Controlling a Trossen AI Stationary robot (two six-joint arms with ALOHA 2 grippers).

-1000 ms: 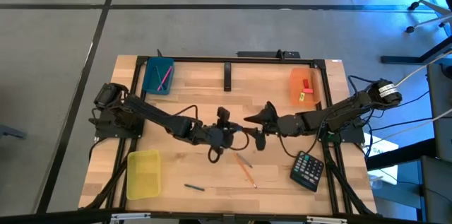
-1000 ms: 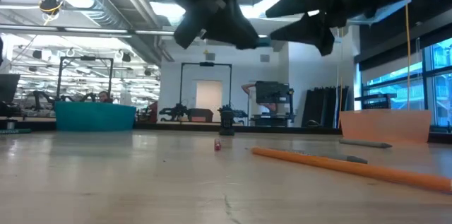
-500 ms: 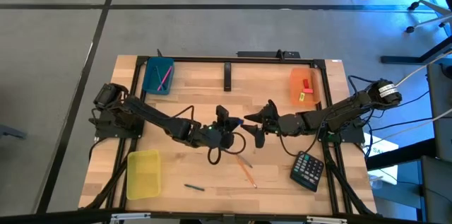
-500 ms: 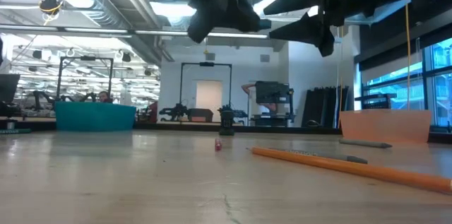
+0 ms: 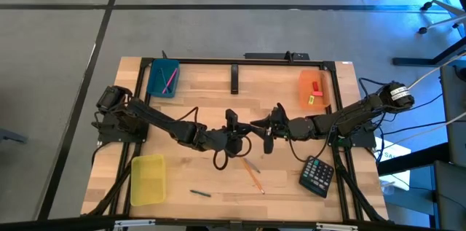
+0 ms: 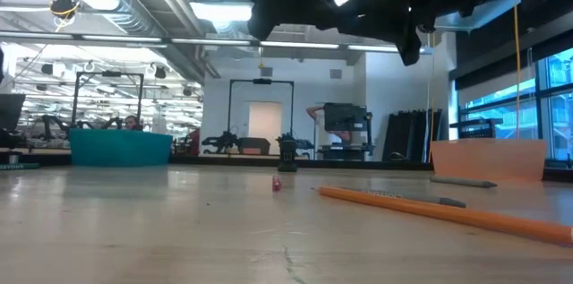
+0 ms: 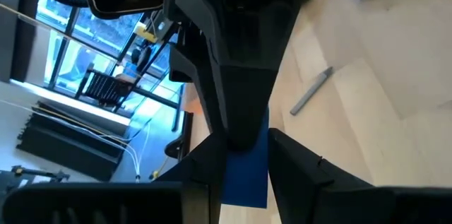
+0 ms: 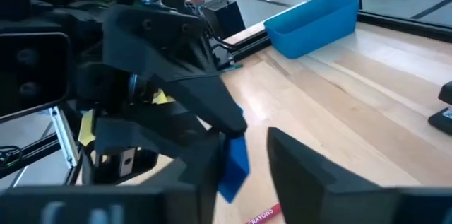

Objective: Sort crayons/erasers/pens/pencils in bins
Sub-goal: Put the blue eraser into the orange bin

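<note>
Both arms reach inward above the table's middle. The left gripper (image 5: 231, 123) and right gripper (image 5: 266, 127) meet tip to tip, apparently both pinching something.

Both grippers meet above mid-surface (image 5: 204, 89), crowding each other. Just nearside of them lie an orange pencil (image 5: 254, 178) and a grey pen (image 5: 251, 165); the calculator (image 5: 317, 175) sits right of the pencil. Behind the grippers, bare wood runs to the black bar (image 5: 234, 79).

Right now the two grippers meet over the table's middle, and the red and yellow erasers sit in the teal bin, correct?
Not quite. The high view shows the red and yellow erasers in the orange bin, not the teal bin. The left gripper and right gripper do meet mid-table.
</note>
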